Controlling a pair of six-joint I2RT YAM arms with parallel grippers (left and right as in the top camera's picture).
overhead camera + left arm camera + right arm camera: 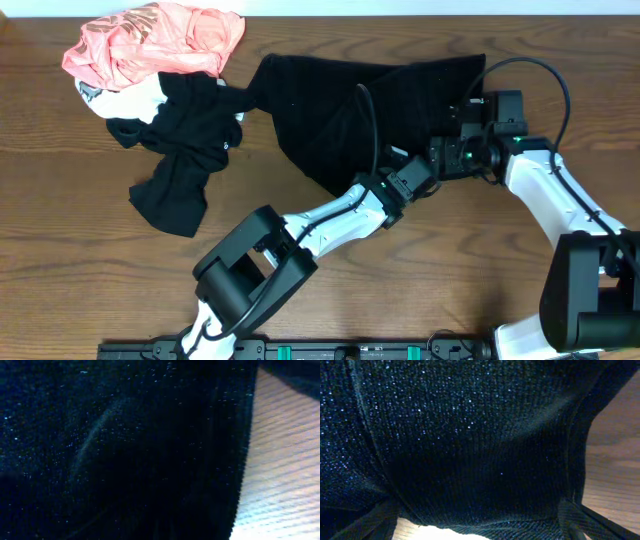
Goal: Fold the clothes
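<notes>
Jaws, left gripper (405, 166): closed, it seems pinching edge of clothes (330, 110) to lift a fold;
Jaws, right gripper (463, 118): wide apart over same edge; nothing gripped yet

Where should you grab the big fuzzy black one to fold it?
Pinch the fuzzy black garment by its lower right edge, coming in from the bare table on that side. The edge lies flat with wood right beside it. The left end touches the smaller black garment.
</notes>
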